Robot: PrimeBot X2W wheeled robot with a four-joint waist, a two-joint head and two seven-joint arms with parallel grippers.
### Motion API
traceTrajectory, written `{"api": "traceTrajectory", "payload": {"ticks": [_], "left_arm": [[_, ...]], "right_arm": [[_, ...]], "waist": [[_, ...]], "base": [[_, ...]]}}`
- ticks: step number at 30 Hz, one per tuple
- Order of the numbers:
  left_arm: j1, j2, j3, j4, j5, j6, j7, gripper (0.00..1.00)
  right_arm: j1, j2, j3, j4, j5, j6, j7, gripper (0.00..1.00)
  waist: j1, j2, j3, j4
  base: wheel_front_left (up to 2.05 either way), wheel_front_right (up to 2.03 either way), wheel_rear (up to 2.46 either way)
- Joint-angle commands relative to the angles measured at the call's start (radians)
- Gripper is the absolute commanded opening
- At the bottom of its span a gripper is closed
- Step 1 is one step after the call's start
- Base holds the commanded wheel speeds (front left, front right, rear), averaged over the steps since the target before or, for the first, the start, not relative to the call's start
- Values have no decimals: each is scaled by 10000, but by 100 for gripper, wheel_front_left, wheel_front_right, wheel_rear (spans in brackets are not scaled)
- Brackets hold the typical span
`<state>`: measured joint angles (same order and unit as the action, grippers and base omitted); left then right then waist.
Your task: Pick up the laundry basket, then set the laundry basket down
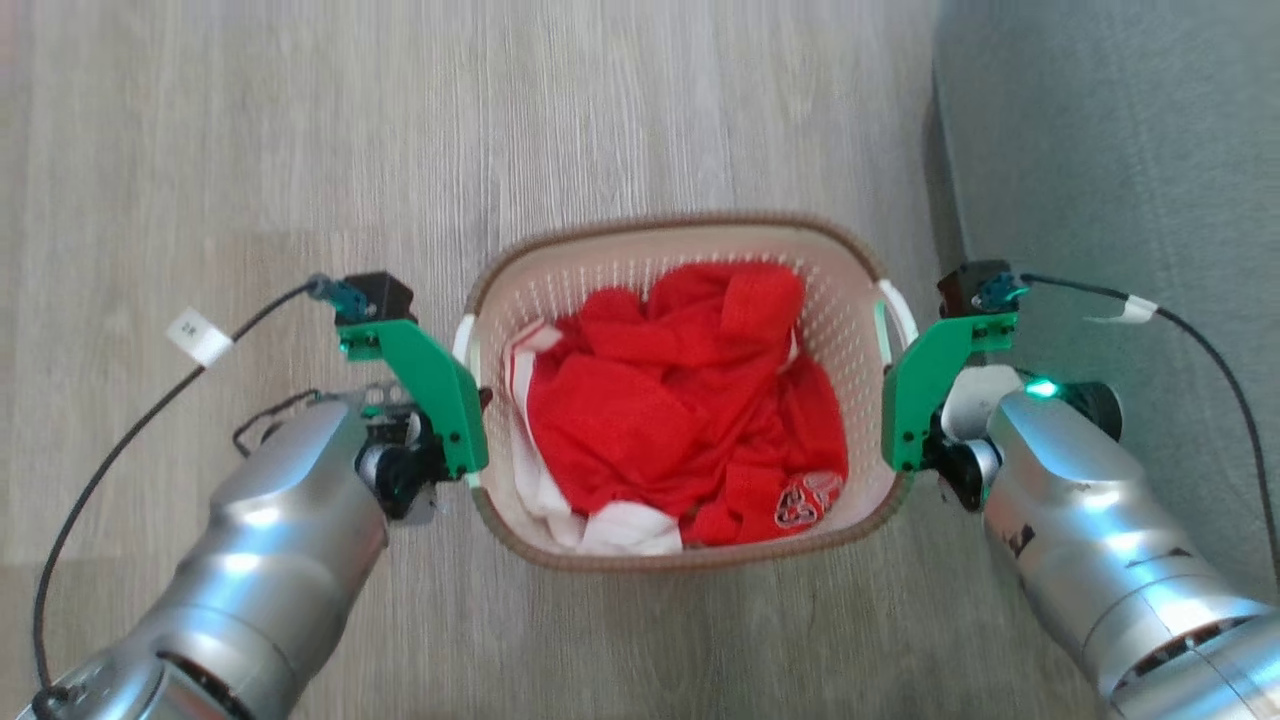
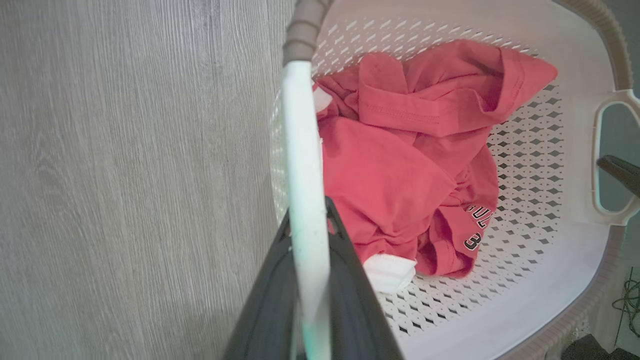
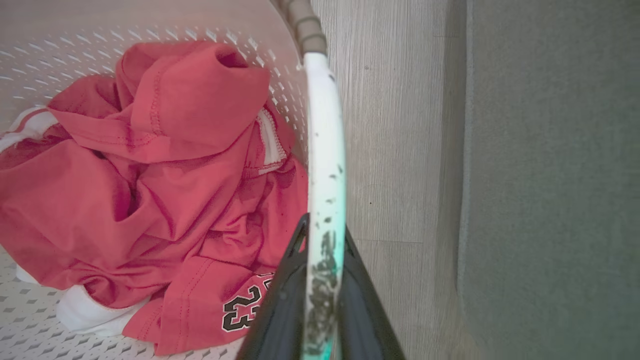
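Note:
The laundry basket (image 1: 680,222), cream with perforated walls and a brown woven-look rim, sits centred in the head view over the wood floor. It holds red clothing (image 1: 690,400) with white trim. My left gripper (image 1: 470,355) is shut on the basket's left white handle (image 2: 302,150), whose bar runs between the dark fingers (image 2: 270,300). My right gripper (image 1: 893,355) is shut on the right white handle (image 3: 325,150), with its fingers (image 3: 365,310) on either side of that bar. Whether the basket rests on the floor or hangs above it cannot be told.
A grey soft surface (image 1: 1120,150) borders the floor on the right, close beside my right arm. Pale wood floor (image 1: 300,150) stretches ahead and to the left. Black cables with white tags (image 1: 200,338) trail from both wrists.

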<state>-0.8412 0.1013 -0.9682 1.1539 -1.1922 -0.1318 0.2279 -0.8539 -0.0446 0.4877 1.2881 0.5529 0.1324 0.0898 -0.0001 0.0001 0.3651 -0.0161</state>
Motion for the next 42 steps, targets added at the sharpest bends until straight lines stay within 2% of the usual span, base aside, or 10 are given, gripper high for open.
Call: {"api": "traceTrajectory", "payload": {"ticks": [1,7,25,42], "left_arm": [[-182,575,150,29,-92,12,4,0],[84,617,32,130,-406,12,488,0],[862,492,-145,643,-1051,12,1407,0],[934,497,-186,832,-1267,12,1564,0]], "right_arm": [[154,-57,99,-24,50,-17,47,0],[311,-57,53,14,81,-17,729,0],[1243,-56,-241,26,95,-17,1873,0],[1202,-56,-426,26,-85,-17,2157,0]], "waist": [[1,-1,-402,-63],[1,-1,-1145,-115],[1,-1,-3260,-128],[1,-1,-3749,-75]], "base": [[0,0,0],[0,0,0],[0,0,0],[0,0,0]]}}
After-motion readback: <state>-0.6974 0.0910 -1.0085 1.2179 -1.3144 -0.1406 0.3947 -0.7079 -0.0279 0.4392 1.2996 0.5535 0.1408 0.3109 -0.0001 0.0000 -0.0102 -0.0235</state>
